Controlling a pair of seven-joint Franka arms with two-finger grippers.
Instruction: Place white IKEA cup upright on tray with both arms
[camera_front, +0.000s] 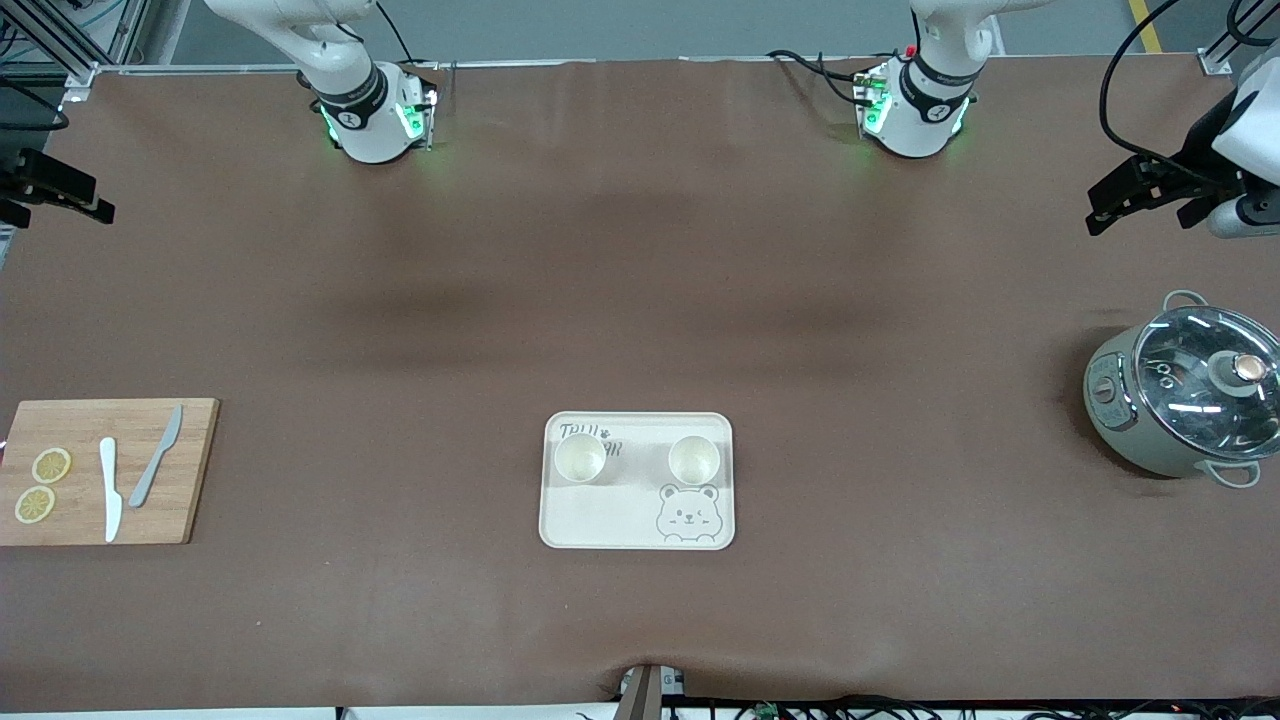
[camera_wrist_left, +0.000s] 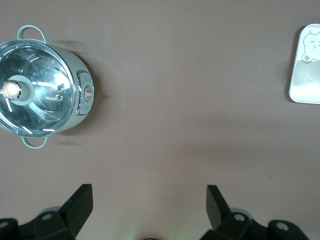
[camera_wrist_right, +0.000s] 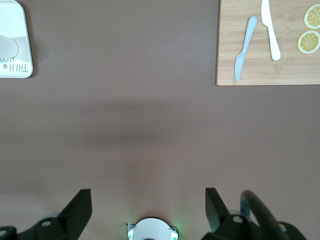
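Observation:
The cream tray with the bear drawing lies in the middle of the table, nearer to the front camera than the arm bases. Two white cups stand upright on it: one toward the right arm's end and one toward the left arm's end. My left gripper is open and empty, up in the air over the left arm's end of the table; its wrist view shows bare table between the fingers. My right gripper is open and empty over the right arm's end, as its wrist view also shows. A tray edge shows in both wrist views.
A grey-green pot with a glass lid stands at the left arm's end, also in the left wrist view. A wooden cutting board with two knives and two lemon slices lies at the right arm's end.

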